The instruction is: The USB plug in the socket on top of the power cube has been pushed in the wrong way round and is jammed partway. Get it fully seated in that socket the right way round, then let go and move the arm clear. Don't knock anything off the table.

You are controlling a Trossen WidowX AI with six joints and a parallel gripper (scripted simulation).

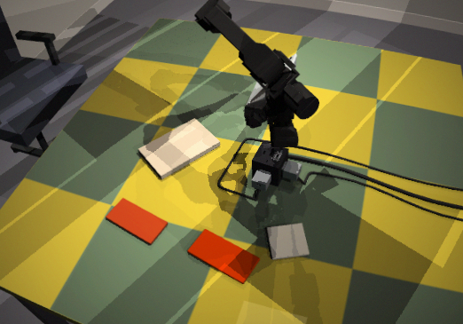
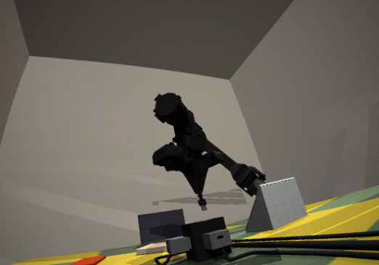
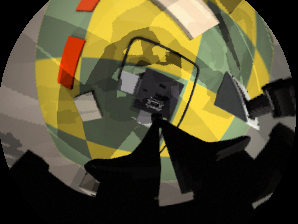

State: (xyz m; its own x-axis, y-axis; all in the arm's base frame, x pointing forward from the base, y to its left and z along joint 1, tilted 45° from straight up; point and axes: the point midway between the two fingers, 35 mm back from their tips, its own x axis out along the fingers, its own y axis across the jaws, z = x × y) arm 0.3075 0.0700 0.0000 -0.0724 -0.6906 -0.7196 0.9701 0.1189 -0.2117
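Note:
My gripper [image 2: 200, 195] [image 3: 158, 123] is shut on the USB plug [image 2: 202, 202] [image 3: 156, 119], which hangs below the fingertips with its pale metal end pointing down. In the exterior view a gap shows between that end and the top of the black power cube [image 1: 262, 167] [image 2: 194, 238] [image 3: 170, 84]. The plug is out of the socket. The top view does not show the plug, as the arm hides it. The wrist view shows dark openings on the cube's top; which way round the plug is held cannot be told.
Grey adapters [image 1: 262, 179] [image 2: 218, 235] [image 3: 129, 81] stick out of the cube's sides. Black cables [image 1: 355, 160] run right, and one loops around the cube. A cream slab [image 1: 179, 146], red slabs [image 1: 137, 221] [image 1: 217, 251] and a pale tile [image 1: 287, 241] lie nearby. A grey wedge [image 2: 287, 205] stands behind.

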